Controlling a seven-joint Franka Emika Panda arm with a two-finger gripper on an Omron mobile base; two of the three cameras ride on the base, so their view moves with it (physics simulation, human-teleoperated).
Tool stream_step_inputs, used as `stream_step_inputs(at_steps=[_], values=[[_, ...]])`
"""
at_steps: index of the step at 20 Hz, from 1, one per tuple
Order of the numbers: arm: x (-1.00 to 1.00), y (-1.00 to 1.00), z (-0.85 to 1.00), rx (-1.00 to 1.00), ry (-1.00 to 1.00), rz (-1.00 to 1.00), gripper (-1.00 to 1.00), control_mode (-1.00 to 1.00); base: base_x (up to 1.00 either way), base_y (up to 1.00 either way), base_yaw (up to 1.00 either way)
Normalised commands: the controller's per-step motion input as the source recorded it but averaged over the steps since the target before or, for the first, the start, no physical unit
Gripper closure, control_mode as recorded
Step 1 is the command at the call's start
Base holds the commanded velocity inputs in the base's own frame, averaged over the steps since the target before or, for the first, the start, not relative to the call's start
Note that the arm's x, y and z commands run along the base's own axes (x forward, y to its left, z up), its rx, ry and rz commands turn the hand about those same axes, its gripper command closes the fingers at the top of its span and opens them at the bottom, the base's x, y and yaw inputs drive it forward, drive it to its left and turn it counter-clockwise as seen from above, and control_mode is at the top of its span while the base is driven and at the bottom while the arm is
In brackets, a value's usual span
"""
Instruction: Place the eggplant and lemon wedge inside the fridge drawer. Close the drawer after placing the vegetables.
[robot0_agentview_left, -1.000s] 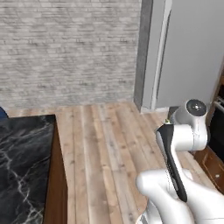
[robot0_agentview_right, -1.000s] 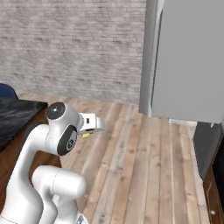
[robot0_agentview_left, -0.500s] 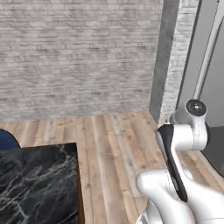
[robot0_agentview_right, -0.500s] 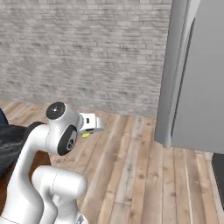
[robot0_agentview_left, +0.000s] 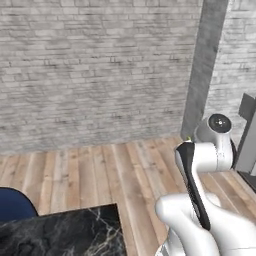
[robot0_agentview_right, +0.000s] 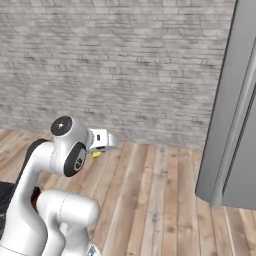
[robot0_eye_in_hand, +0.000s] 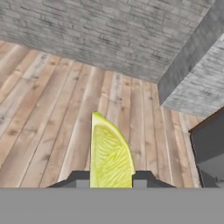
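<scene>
The lemon wedge (robot0_eye_in_hand: 109, 153) is a yellow-green slice with a pale rind edge and a glossy, finely veined flesh face. It stands upright on its broad end, tapering to a point at the top. In the hand view it sits between the two dark finger tips (robot0_eye_in_hand: 79, 178), which press against its lower sides: the gripper (robot0_eye_in_hand: 110, 180) is clamped on the wedge, carried in the air above the plank floor (robot0_eye_in_hand: 48, 109).

In the left base view, from the left: a blue rounded object (robot0_agentview_left: 15, 205) at the lower edge, a black marble counter (robot0_agentview_left: 65, 232) beside it, then the brick wall (robot0_agentview_left: 95, 65) and a grey pillar (robot0_agentview_left: 202, 65), with the white arm (robot0_agentview_left: 200, 200) at the lower right. The wedge shows there only as a tiny yellow speck (robot0_agentview_left: 188, 139) at the arm's top edge.

The right base view shows the gripper (robot0_agentview_right: 102, 147) from the side, past the arm's (robot0_agentview_right: 60, 170) wrist, with the wedge (robot0_agentview_right: 96, 154) as a small yellow bit beneath it. At the far right stands a tall grey fridge door (robot0_agentview_right: 232, 110), cut off by the picture's edge.
</scene>
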Motion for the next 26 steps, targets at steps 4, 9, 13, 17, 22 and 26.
stream_step_inputs(at_steps=[4,9,13,17,22,26], values=[[0.0,0.0,0.0,0.0,0.0,0.0,1.0,1.0,0.97,0.56,-0.44],[0.0,0.0,0.0,0.0,0.0,0.0,1.0,1.0,0.95,0.54,-0.47],[0.0,0.0,0.0,0.0,0.0,0.0,1.0,1.0,1.0,0.62,-0.3],[0.0,0.0,0.0,0.0,0.0,0.0,1.0,1.0,1.0,-0.03,-0.01],[0.0,0.0,0.0,0.0,0.0,0.0,1.0,1.0,1.0,0.0,0.0],[0.0,0.0,0.0,0.0,0.0,0.0,1.0,1.0,1.0,0.19,-0.17]])
